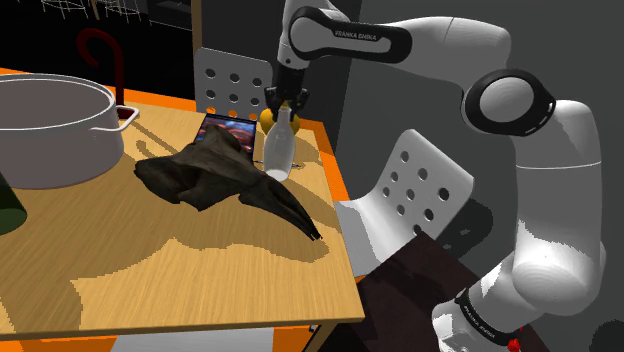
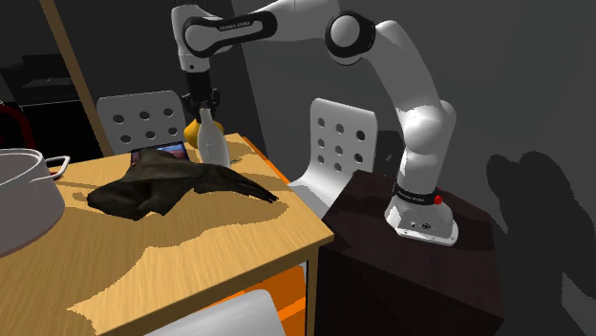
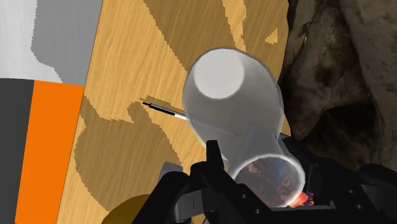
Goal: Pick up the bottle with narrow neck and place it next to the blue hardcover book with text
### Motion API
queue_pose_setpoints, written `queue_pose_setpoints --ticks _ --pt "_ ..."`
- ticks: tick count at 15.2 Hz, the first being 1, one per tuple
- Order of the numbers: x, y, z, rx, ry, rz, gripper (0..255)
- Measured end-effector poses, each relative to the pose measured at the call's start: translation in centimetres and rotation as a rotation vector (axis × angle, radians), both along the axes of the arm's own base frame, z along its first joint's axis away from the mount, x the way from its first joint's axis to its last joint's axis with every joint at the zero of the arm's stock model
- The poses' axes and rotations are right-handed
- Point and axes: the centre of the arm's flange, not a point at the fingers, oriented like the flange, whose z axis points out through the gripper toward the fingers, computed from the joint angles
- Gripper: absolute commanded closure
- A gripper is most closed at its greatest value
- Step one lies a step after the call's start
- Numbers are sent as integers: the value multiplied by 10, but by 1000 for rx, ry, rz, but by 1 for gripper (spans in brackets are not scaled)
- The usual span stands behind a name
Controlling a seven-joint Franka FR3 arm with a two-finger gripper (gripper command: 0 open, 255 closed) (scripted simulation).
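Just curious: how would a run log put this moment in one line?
claw: open at bottle neck | bottle: beside book

Grey pot (image 1: 50,125), dark gnarled lump (image 1: 215,180), white chairs (image 1: 425,185)

Your arm (image 1: 545,200) rises from its base at the shoulder view's lower right, folds at the elbow, and reaches up and to the left with the last link nearly level. The wrist turns down, so your hand (image 1: 285,102) points straight downward. Its two black fingers stand apart at the bottle's neck.
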Motion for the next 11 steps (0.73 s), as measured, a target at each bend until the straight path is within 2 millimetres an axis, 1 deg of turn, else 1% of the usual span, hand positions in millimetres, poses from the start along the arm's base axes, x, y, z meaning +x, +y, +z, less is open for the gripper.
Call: queue_pose_setpoints --ticks 6,7,11 --pt "1 0 -3 0 -1 0 255" --pt "1 0 -3 0 -1 0 0" --pt "1 0 -2 0 -1 0 0"
